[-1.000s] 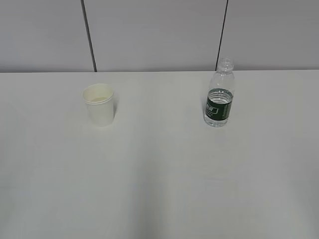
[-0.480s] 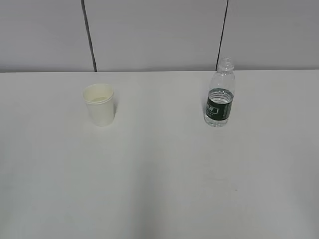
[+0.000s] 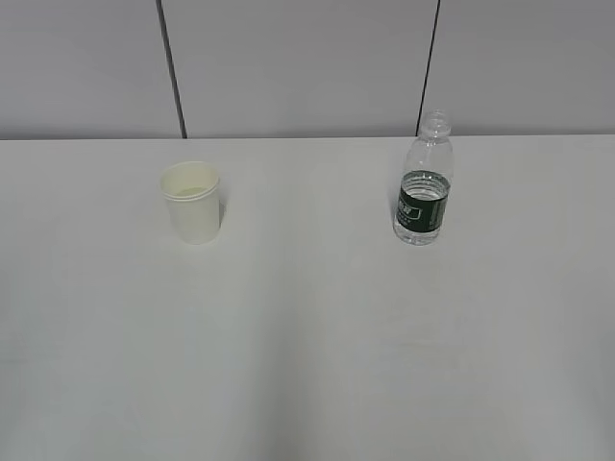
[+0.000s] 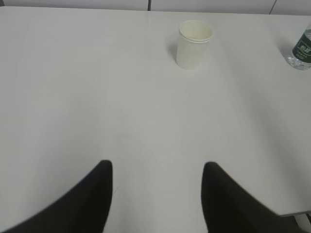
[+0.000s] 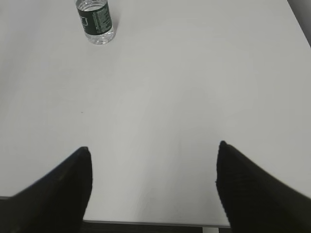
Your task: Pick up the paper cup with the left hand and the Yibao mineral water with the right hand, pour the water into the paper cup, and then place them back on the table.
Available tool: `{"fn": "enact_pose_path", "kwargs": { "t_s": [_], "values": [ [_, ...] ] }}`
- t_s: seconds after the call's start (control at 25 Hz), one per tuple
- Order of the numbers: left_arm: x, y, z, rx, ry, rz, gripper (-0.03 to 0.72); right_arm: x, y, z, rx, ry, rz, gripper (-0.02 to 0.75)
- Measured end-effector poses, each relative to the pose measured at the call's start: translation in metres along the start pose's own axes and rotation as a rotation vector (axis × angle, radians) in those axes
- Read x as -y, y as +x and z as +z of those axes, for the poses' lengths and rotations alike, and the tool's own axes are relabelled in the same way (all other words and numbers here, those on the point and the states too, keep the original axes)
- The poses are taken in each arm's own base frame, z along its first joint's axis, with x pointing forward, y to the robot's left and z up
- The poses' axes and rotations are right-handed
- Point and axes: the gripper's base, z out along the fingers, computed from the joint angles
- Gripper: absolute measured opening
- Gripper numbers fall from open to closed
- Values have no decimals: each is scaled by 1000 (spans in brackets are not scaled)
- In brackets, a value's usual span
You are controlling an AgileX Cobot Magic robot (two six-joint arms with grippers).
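Observation:
The off-white paper cup (image 3: 193,202) stands upright on the white table (image 3: 307,346) at the left; the left wrist view shows it (image 4: 194,44) far ahead. The clear Yibao mineral water bottle (image 3: 423,180) with its dark green label stands upright at the right, uncapped; it shows in the right wrist view (image 5: 95,20) far ahead on the left and at the edge of the left wrist view (image 4: 302,47). My left gripper (image 4: 156,167) is open and empty over the near table. My right gripper (image 5: 154,148) is open and empty near the table's front edge. Neither arm shows in the exterior view.
A grey panelled wall (image 3: 307,67) with dark seams rises behind the table. The table's front edge (image 5: 146,224) lies just below my right gripper. The table's right edge (image 5: 299,22) shows at the upper right of the right wrist view.

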Motion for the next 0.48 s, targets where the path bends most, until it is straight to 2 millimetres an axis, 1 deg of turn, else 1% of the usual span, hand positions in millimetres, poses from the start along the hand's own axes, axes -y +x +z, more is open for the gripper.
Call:
{"fn": "enact_pose_path", "kwargs": {
  "t_s": [0.48],
  "values": [
    [0,0,0,0,0,0,370,0,0,0,0,0,0,585]
  ]
}}
